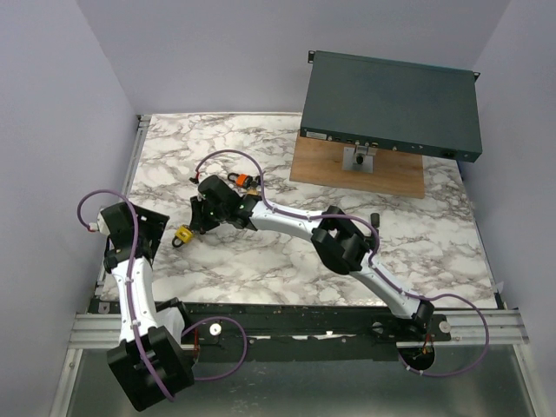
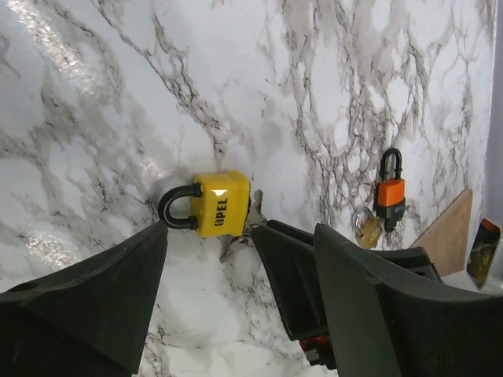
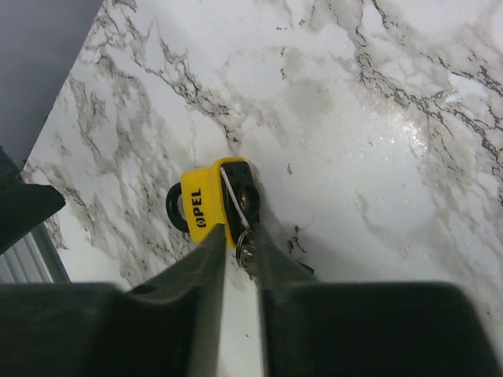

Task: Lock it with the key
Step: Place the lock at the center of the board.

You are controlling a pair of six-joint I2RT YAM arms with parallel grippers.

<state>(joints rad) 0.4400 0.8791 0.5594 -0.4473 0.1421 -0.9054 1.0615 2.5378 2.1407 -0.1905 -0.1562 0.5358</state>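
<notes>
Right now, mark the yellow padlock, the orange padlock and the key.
yellow padlock [image 2: 222,204], left wrist view, middle of its body.
orange padlock [image 2: 390,193], left wrist view, its orange body.
key [image 3: 245,254], right wrist view, its metal head.

Closed in by plain lilac walls [image 1: 52,104]. Glossy white marble surface [image 1: 261,269] veined with grey, wooden board [image 1: 391,178] at far right.

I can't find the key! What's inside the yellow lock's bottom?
A silver key pokes out of the bottom of the yellow lock, pinched by the right gripper. How deep it goes is hidden inside, and the fingers cover most of it.
</notes>
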